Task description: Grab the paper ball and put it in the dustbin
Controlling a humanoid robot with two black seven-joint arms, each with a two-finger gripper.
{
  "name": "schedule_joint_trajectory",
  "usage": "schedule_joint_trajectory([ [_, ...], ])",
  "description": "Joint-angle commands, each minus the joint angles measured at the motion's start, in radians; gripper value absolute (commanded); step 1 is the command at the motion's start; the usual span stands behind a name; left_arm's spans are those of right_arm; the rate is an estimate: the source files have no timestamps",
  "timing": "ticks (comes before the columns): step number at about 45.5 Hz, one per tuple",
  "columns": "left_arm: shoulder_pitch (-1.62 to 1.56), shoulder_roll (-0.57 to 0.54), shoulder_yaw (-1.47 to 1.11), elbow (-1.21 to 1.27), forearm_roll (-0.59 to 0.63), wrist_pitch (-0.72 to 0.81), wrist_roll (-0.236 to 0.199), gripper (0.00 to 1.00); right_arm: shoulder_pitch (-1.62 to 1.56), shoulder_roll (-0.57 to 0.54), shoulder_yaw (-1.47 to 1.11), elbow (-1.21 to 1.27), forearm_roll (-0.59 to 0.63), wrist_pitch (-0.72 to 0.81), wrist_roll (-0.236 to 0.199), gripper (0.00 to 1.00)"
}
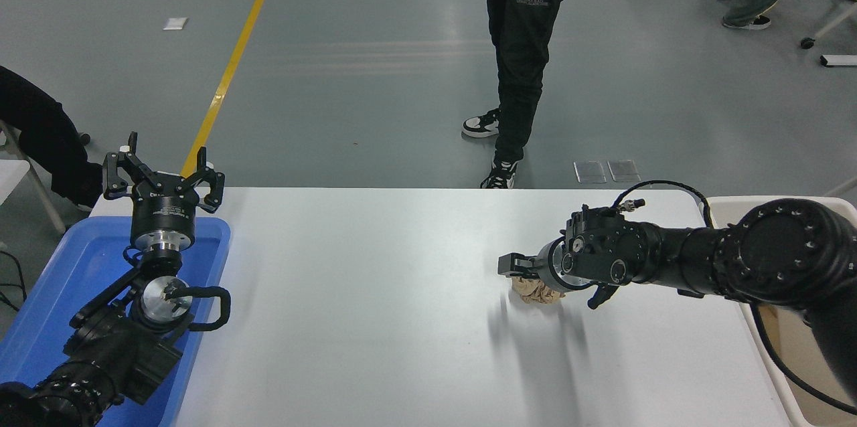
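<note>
On the white table (375, 320), the right end effector (519, 273) half hides the paper ball (539, 294), grip unclear.

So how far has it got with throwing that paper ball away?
Nothing is finished yet: the paper ball sits on the white table, not in the dustbin at the right. In hand: the right gripper is low over the ball, partly covering it; a grip can't be confirmed. Left to do: grasp, lift, carry right and drop it in. The left gripper sits parked over the blue tray.
</note>
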Motion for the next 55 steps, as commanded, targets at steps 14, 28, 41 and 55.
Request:
schedule_joint_trajectory([
  [14,0.000,0.000,0.000,0.000,0.000,0.000,0.000,0.99,-0.049,0.000,0.010,-0.035,-0.014,-0.041,-0.001,0.97],
  [28,0.000,0.000,0.000,0.000,0.000,0.000,0.000,0.99,-0.051,0.000,0.010,-0.035,-0.015,-0.042,-0.002,0.50],
  [41,0.000,0.000,0.000,0.000,0.000,-0.001,0.002,0.99,0.084,0.000,-0.039,0.060,-0.006,-0.020,-0.003,0.00],
  [55,0.000,0.000,0.000,0.000,0.000,0.000,0.002,0.99,0.541,-0.190,-0.206,0.463,0.069,0.057,-0.003,0.00],
])
